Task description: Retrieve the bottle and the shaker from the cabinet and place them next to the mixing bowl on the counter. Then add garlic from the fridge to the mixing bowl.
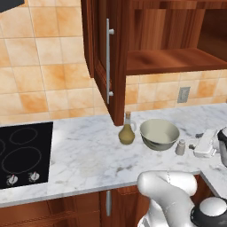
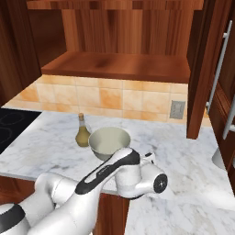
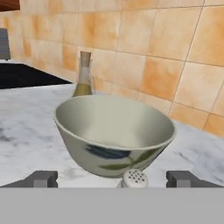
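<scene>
The grey-beige mixing bowl [image 1: 159, 133] [image 2: 109, 142] [image 3: 113, 131] stands on the white marble counter [image 1: 88, 155]. Just left of it stands the olive-yellow bottle [image 1: 127, 131] [image 2: 82, 132] [image 3: 83, 74]. The small pale shaker [image 1: 180, 147] [image 3: 134, 178] stands upright on the counter right of the bowl. My gripper [image 1: 193, 141] [image 3: 113, 179] is open, level with the shaker, which sits just beyond the wide-apart fingertips [image 3: 41, 178]. Above, the reddish-brown cabinet [image 1: 177, 26] has its door [image 1: 106, 57] swung open. The garlic and the fridge are out of view.
A black cooktop [image 1: 24, 153] lies in the counter at the left. A wall socket [image 1: 183, 94] sits in the tiled wall behind the bowl. The open cabinet door hangs over the counter just behind the bottle. Another door with a bar handle [image 2: 220, 59] stands at the right.
</scene>
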Robot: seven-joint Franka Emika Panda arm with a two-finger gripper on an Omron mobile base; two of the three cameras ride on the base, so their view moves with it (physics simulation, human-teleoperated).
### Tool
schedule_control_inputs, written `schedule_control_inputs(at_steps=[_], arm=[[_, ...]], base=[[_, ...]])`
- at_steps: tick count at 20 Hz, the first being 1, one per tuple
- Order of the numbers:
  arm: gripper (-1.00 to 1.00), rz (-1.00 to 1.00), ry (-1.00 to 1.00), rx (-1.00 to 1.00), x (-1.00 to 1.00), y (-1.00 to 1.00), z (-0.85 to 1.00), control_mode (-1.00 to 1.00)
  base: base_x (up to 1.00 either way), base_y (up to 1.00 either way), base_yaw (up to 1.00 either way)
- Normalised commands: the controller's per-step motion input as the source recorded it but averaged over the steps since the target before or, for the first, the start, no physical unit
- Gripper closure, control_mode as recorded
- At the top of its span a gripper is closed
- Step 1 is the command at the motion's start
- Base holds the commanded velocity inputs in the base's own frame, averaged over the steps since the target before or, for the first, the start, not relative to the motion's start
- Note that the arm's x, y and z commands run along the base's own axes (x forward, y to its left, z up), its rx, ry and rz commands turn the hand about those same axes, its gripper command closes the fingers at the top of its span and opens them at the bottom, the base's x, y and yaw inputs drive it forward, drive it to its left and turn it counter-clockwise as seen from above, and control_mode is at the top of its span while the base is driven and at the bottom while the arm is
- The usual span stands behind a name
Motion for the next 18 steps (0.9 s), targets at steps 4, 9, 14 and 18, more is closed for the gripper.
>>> schedule_control_inputs(at_steps=[4,9,14,18], arm=[[-1.0,0.11,-0.08,-0.36,-0.34,0.33,0.73,-1.0],[-1.0,0.21,-0.03,-0.37,-0.14,0.47,0.71,-1.0],[-1.0,0.27,0.03,-0.34,-0.2,0.28,0.45,-1.0],[-1.0,0.31,0.07,-0.36,-0.22,0.35,0.31,-1.0]], base=[[0.0,0.0,0.0],[0.0,0.0,0.0],[0.0,0.0,0.0],[0.0,0.0,0.0]])
